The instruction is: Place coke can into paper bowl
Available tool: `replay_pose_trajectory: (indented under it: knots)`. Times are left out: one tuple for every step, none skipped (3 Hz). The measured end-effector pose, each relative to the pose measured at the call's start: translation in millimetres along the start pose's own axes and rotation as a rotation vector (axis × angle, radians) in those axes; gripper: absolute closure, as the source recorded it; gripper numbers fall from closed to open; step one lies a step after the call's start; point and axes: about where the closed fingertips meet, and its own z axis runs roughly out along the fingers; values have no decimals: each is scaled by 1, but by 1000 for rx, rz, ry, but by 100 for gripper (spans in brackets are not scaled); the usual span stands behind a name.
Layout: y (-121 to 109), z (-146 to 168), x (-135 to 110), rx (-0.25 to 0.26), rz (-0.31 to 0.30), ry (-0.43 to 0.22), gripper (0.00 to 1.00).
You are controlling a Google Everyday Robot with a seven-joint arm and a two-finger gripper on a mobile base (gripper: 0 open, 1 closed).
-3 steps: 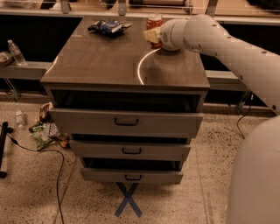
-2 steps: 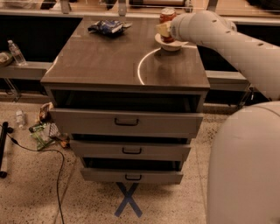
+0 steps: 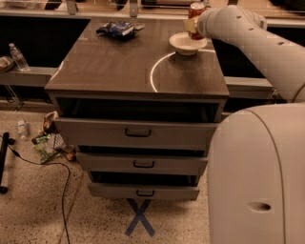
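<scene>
Arm rises from the base at right, forearm stretched toward the far right corner of the cabinet top (image 3: 128, 66). Gripper (image 3: 192, 25) closed on coke can (image 3: 196, 9); can upright, held just above paper bowl (image 3: 180, 42), over its far rim

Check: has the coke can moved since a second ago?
Yes. In the gripper, coke can moved right, away from the white arc, above paper bowl.
</scene>
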Motion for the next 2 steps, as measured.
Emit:
replay_pose_trajectory:
  knots:
    - [-12,12,-4,20,10,-12,100]
    - [-18,22,-1,34,25,-13,100]
